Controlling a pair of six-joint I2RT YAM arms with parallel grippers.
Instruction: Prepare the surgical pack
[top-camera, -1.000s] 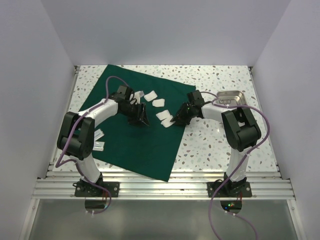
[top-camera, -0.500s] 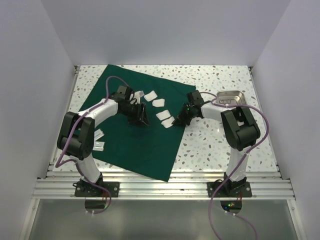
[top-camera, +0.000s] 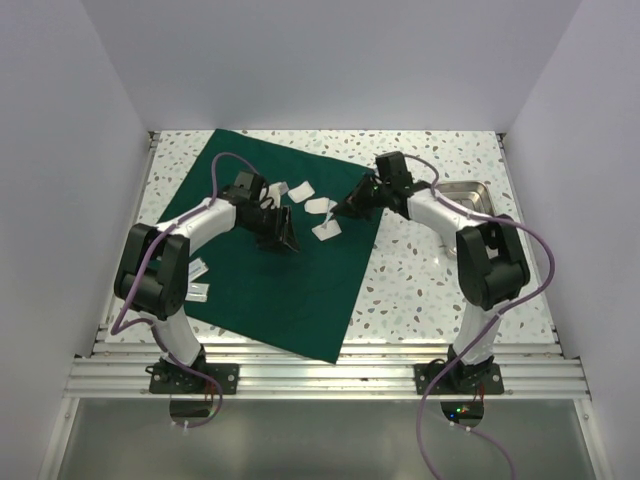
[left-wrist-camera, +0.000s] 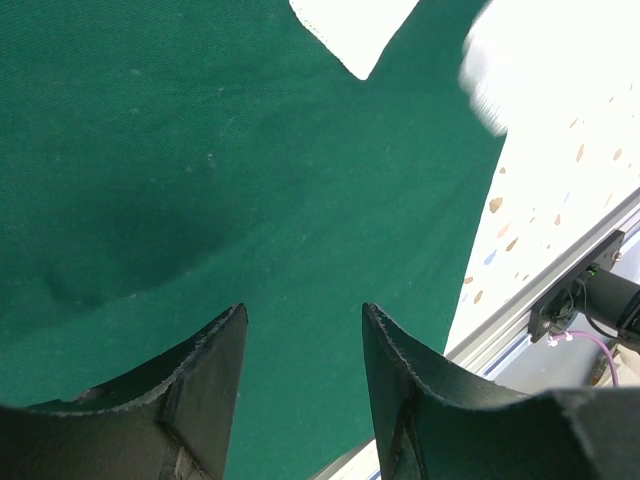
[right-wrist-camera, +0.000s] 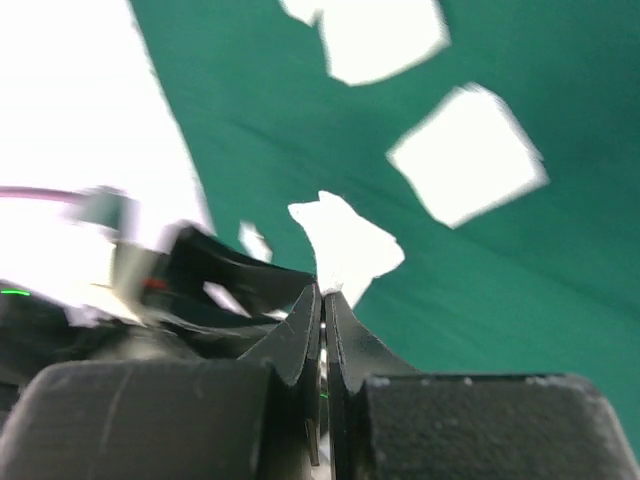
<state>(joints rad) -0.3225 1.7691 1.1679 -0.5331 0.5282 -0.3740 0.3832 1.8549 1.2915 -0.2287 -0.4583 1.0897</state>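
Observation:
The dark green cloth (top-camera: 290, 290) lies flat on the table. Three white gauze pads (top-camera: 318, 205) lie on its far part, and one more (top-camera: 327, 231) lies nearer. My right gripper (top-camera: 340, 211) is shut on a further gauze pad (right-wrist-camera: 345, 250) and holds it above the cloth (right-wrist-camera: 520, 300) near the loose pads (right-wrist-camera: 468, 168). My left gripper (top-camera: 287, 244) is open and empty just above the cloth's middle (left-wrist-camera: 200, 180), with a pad (left-wrist-camera: 355, 25) ahead of its fingers. The steel tray (top-camera: 478, 187) sits at the right, partly hidden by the right arm.
Two small pale items (top-camera: 197, 280) lie at the cloth's left edge; I cannot tell what they are. The speckled table (top-camera: 420, 270) ends at a metal rail (top-camera: 320, 345) in front. White walls enclose the left, right and back.
My right gripper has risen and moved back from the cloth's right edge, carrying off the gauze pad that lay there. The left arm has not moved.

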